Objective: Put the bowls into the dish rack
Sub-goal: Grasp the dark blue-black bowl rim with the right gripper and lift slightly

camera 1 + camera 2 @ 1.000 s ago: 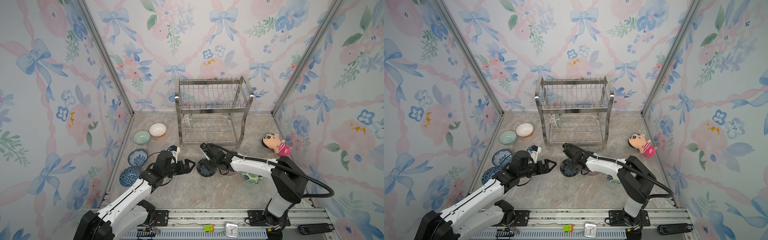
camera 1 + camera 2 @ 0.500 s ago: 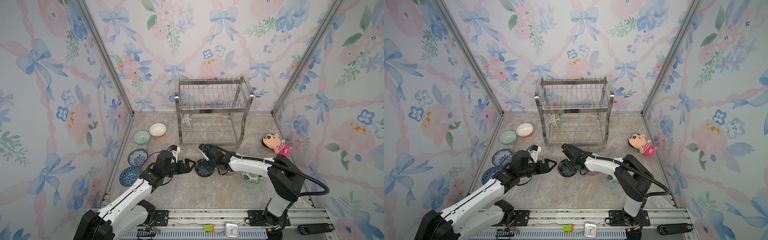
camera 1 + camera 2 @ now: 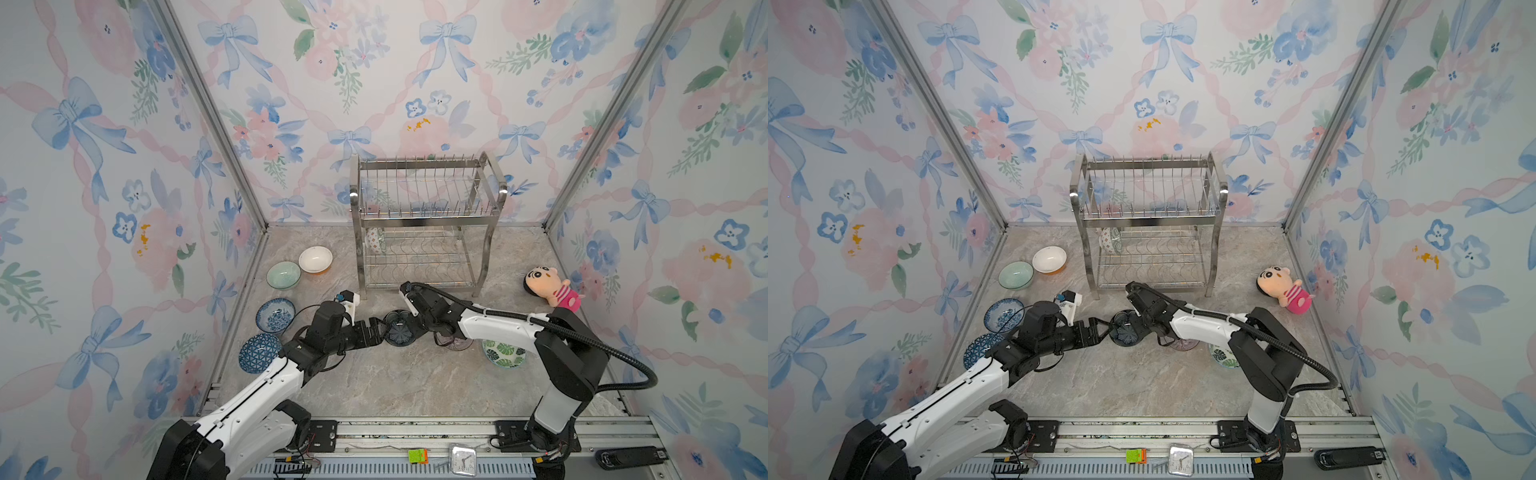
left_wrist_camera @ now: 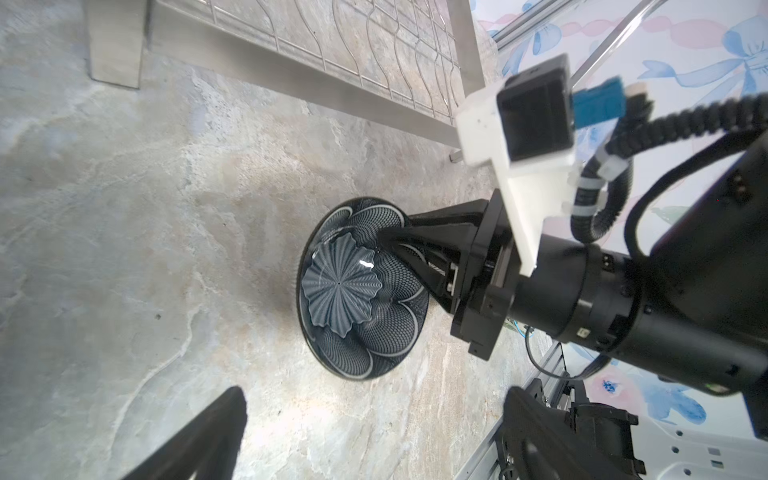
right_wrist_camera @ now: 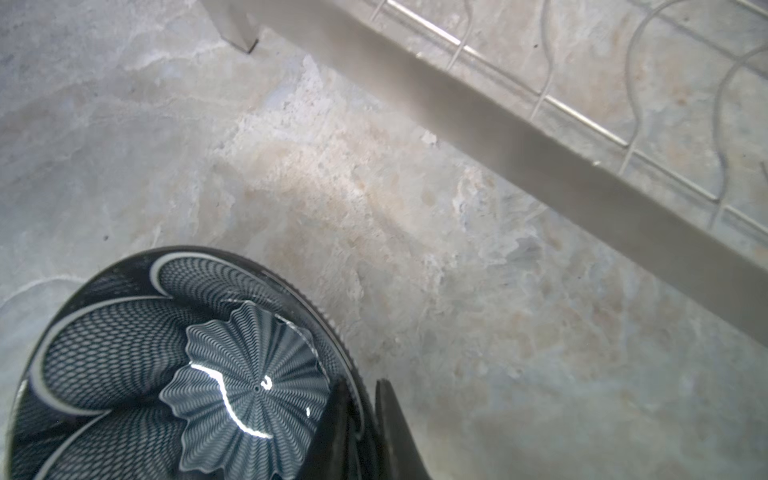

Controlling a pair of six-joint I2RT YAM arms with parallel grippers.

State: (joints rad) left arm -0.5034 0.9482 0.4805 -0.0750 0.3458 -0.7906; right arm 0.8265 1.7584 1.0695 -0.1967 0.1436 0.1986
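The navy petal bowl (image 3: 400,329) (image 3: 1126,328) is on the table in front of the dish rack (image 3: 424,216) (image 3: 1148,208), its inside tipped toward my left arm. My right gripper (image 3: 411,321) (image 5: 365,395) is shut on its rim, one finger inside and one outside, as the left wrist view shows of the bowl (image 4: 357,286). My left gripper (image 3: 380,328) (image 4: 376,399) is open just left of the bowl, holding nothing. One patterned bowl (image 3: 375,240) stands on edge in the rack's lower tier.
Along the left wall lie orange-and-white (image 3: 316,259), pale green (image 3: 283,274), blue floral (image 3: 275,316) and geometric (image 3: 259,352) bowls. A pink-striped bowl (image 3: 455,341) and a green leaf bowl (image 3: 503,352) lie under my right arm. A plush doll (image 3: 548,286) lies at the right.
My right gripper's jaws have closed on the navy bowl's rim. The bowl has shifted a little to the left, toward my open left gripper.
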